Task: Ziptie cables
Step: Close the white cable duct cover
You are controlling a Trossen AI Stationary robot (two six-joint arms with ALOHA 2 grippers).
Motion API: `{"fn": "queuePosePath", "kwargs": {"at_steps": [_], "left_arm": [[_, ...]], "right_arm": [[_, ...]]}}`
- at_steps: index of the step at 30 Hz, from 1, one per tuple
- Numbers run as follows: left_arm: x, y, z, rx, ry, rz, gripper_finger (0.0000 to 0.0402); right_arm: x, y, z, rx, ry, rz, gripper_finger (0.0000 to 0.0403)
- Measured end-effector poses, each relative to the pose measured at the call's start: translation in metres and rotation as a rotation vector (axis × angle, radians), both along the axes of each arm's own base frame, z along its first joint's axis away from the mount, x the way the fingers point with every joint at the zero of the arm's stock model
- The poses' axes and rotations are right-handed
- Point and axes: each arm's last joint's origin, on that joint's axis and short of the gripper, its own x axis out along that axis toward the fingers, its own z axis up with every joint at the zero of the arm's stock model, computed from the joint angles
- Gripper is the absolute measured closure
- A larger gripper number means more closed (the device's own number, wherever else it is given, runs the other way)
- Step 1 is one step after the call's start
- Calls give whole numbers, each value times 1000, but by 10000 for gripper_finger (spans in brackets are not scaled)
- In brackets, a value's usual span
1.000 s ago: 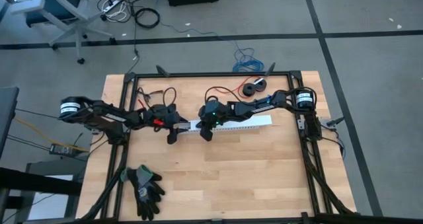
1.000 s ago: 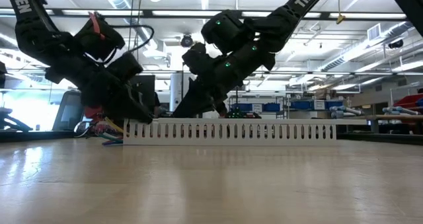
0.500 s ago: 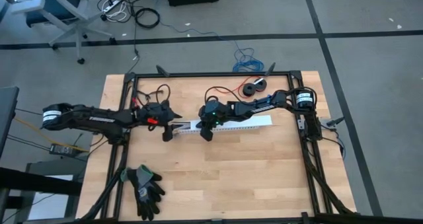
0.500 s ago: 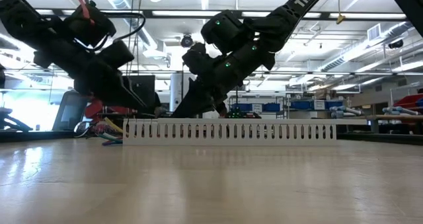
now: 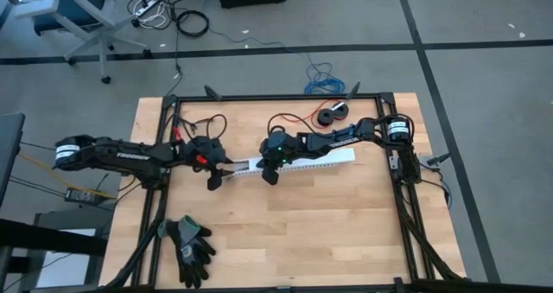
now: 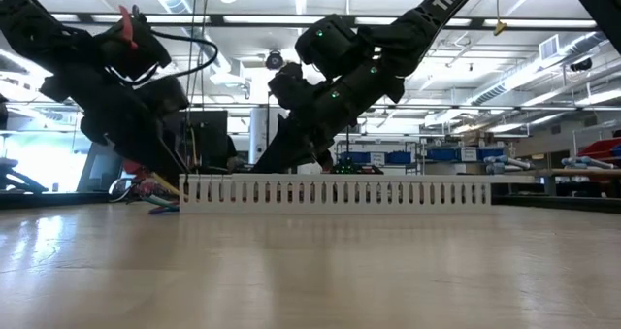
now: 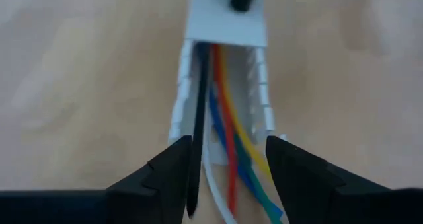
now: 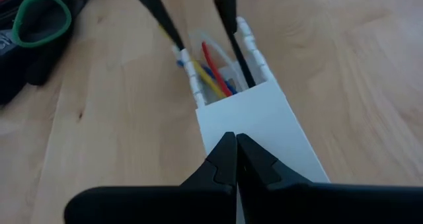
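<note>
While the left gripper (image 7: 228, 178) is held apart at the open end of the white slotted duct (image 7: 225, 32), its two fingers (image 7: 165, 174) are seen to straddle the duct's side walls, with nothing clamped between them. Directly between those fingers the cables (image 7: 228, 141) are laid lengthwise in the channel: yellow, red, blue, green and white strands beside a thin black one, running away from the gripper and under the duct's white cover. No zip tie can be made out with confidence in any view, though the black strand might be one. Just beyond the exposed stretch, the right gripper (image 8: 231, 159) is pressed down on the cover, its fingers brought together with no gap between them and nothing evidently held, so that the duct is pinned to the table (image 5: 346, 232). Farther from both grippers, a pair of gloves (image 5: 190, 245) lies on the table well apart from the work.

The step in hand is judged to be alignment over the bundle, before any tying. For the next move, the left fingers would need to be narrowed inside the walls so that only the strands are caught.
</note>
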Motion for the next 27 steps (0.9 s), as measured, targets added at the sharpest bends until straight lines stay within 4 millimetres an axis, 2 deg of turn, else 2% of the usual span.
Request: {"fn": "queuePosePath", "kwargs": {"at_steps": [3, 13, 18, 27], "left_arm": [[2, -1, 2, -28, -40, -44, 190], [2, -1, 3, -38, -46, -43, 150], [6, -1, 8, -68, -107, -46, 131], [8, -2, 10, -83, -139, -60, 126]], "right_arm": [[0, 0, -1, 1, 5, 0, 403], [0, 0, 0, 1, 5, 0, 403], [0, 0, 0, 0, 4, -1, 403], [0, 0, 0, 2, 4, 1, 403]]}}
